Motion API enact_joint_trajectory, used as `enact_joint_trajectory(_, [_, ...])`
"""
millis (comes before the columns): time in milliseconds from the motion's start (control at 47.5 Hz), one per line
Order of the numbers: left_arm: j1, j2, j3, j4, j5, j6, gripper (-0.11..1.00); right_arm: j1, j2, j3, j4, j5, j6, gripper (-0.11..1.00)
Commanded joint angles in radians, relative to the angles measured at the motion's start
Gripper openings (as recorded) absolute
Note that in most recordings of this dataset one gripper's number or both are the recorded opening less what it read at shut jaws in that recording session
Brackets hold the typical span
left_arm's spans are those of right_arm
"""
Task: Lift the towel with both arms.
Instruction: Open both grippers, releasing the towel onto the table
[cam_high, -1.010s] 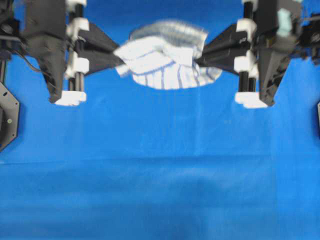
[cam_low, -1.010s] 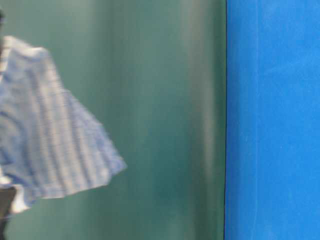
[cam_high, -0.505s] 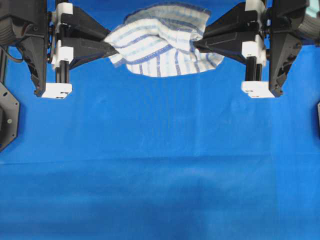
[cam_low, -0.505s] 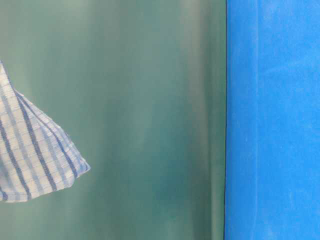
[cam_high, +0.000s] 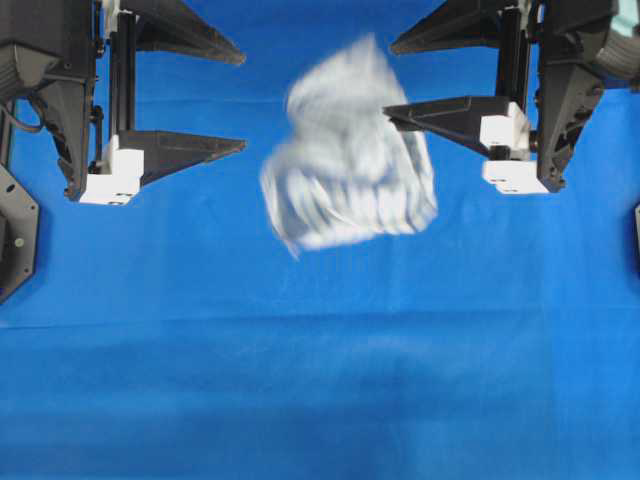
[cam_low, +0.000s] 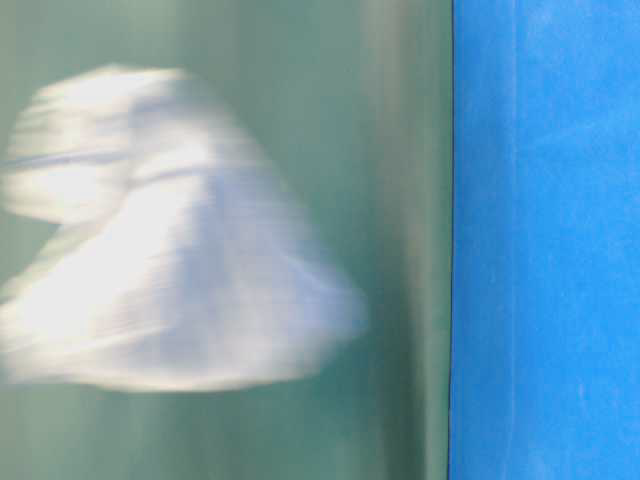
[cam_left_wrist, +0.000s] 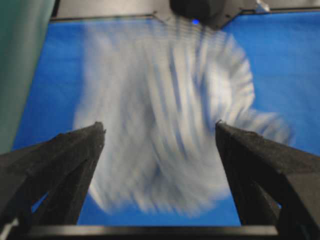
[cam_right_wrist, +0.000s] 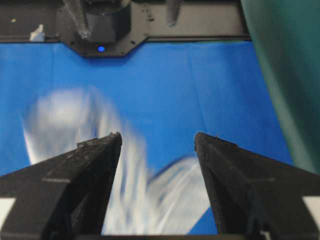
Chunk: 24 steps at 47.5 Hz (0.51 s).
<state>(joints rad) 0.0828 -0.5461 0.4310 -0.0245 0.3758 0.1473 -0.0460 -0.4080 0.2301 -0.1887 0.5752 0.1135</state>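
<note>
The towel, white with faint blue stripes, is a motion-blurred bunch between the two arms, held by neither. It also shows blurred in the table-level view, the left wrist view and the right wrist view. My left gripper is open wide at the upper left, its fingers apart and empty. My right gripper is open wide at the upper right, also empty. In both wrist views the towel lies beyond and below the spread jaws.
A plain blue sheet covers the table. A dark green wall fills the table-level view beside the sheet. Black arm bases show at the far edge and at the overhead view's left edge.
Both grippers were shut on the towel's two ends and held it stretched up high. Now both have opened and the towel has dropped free between them, blurred.
</note>
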Motion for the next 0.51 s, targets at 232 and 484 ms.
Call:
enact_joint_trajectory(232, [-0.029,0.021,0.058,0.0,-0.048,-0.002,0.94,0.002,-0.012,0.066,-0.003,-0.015,0.011,0.65])
enact_joint_trajectory(484, [-0.069,0.084,0.212,-0.002,-0.224,-0.028,0.94,0.041,0.006,0.212,0.006,-0.126,0.041,0.65])
